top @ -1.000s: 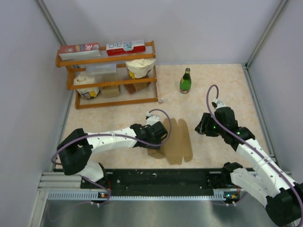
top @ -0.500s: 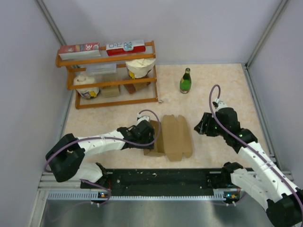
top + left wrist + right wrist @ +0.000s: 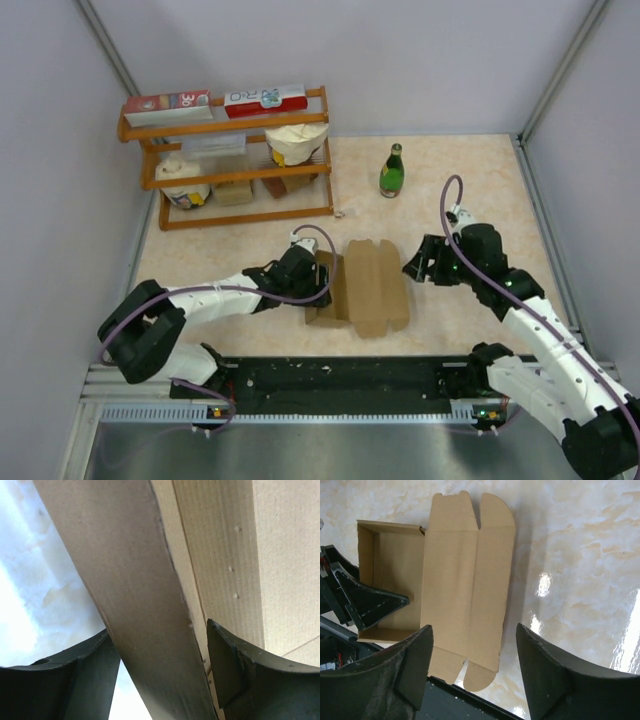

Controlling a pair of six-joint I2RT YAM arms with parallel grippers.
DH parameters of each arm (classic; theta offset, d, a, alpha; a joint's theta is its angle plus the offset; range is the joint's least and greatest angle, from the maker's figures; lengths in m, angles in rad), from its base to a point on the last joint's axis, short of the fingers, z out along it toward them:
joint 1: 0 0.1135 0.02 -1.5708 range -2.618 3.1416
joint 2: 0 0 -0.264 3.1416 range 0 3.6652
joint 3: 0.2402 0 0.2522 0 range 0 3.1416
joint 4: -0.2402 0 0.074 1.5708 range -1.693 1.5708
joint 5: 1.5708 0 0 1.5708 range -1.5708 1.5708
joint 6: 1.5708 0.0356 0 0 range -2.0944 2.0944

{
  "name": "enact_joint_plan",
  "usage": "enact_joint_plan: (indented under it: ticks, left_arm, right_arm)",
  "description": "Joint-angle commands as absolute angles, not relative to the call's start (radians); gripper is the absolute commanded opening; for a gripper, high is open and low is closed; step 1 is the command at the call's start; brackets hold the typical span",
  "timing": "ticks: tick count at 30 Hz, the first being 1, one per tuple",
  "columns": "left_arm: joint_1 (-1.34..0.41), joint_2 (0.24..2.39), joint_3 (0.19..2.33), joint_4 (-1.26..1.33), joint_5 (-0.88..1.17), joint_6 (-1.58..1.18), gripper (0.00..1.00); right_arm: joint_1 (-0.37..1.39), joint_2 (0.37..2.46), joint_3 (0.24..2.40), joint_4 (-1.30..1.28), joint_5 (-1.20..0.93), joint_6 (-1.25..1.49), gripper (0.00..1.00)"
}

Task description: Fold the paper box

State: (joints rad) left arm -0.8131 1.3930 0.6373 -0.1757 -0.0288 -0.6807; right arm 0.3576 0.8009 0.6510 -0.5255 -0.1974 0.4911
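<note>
The paper box (image 3: pixel 372 290) is plain brown cardboard, partly folded. Its left part forms a shallow tray with raised walls, and the lid panels lie flat to the right. It also shows in the right wrist view (image 3: pixel 465 580). My left gripper (image 3: pixel 322 275) is open around the tray's left wall. In the left wrist view that wall (image 3: pixel 140 580) fills the gap between the fingers of my left gripper (image 3: pixel 162 630). My right gripper (image 3: pixel 412 268) is open and empty. It hovers just above the lid's right edge, and its own view (image 3: pixel 475 627) looks down on the box.
A wooden shelf (image 3: pixel 230 160) with red-and-white cartons and other goods stands at the back left. A green bottle (image 3: pixel 391 172) stands at the back centre. A black rail (image 3: pixel 340 380) runs along the near table edge. Grey walls close in both sides.
My left gripper has turned a little at the tray wall, uncovering the box, which has shifted a little. My right gripper has opened wider near the lid's right edge.
</note>
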Motion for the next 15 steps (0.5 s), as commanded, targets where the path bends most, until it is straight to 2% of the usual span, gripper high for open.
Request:
enact_joint_plan:
  ticks: [1,4,15]
  left_arm:
    - [-0.804,1.465,0.601,-0.140,-0.006,-0.643,0.72]
    - [-0.798,1.489,0.594,-0.121,0.034,-0.637,0.71]
    - [-0.769,1.525,0.555,-0.061,0.072,-0.620,0.71]
  right_arm:
    - [0.345,0.831,0.718,-0.499,-0.245,0.445,0.73]
    - [0.345,0.870,0.721,-0.496,-0.258,0.428,0.76]
    - [0.210,0.953,0.611,-0.321,-0.477,0.480,0.77]
